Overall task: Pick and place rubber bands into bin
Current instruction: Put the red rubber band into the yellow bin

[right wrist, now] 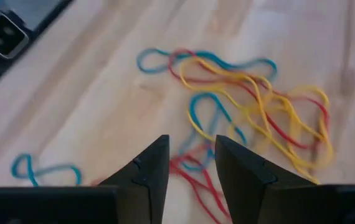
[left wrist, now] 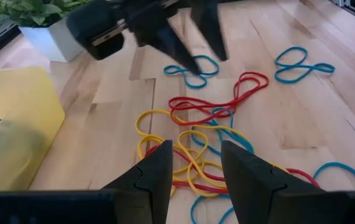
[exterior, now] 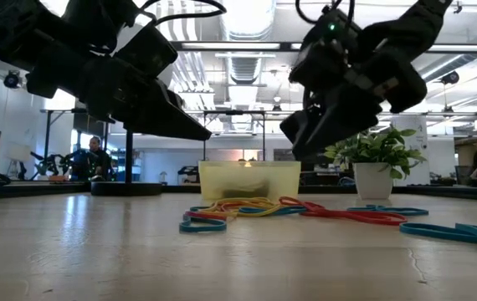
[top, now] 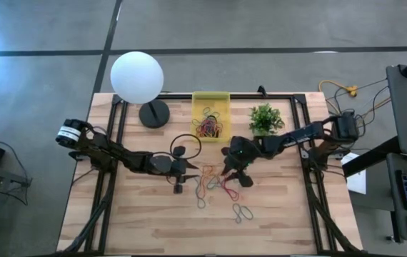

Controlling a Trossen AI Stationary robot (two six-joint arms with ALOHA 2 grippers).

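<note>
A loose tangle of red, yellow and blue rubber bands [top: 210, 184] [exterior: 255, 207] lies flat on the wooden table. A separate blue band [top: 243, 212] [left wrist: 302, 62] lies nearer the near edge. The yellow bin [top: 210, 95] [exterior: 247, 180] [left wrist: 15, 124] stands at the far edge with several bands inside. My left gripper [top: 179, 183] [left wrist: 196, 177] is open, hovering at the tangle's left side. My right gripper [top: 230, 177] [right wrist: 191, 168] is open too, hovering over the tangle's right side [right wrist: 252, 106]. In the low view both grippers stand above the table surface.
A white globe lamp [top: 137, 75] stands at the far left and a small green plant in a white pot [top: 265, 118] [exterior: 375, 159] just right of the bin. A black cable loops above the table near my left arm [top: 186, 143]. Bare wood lies toward the near edge.
</note>
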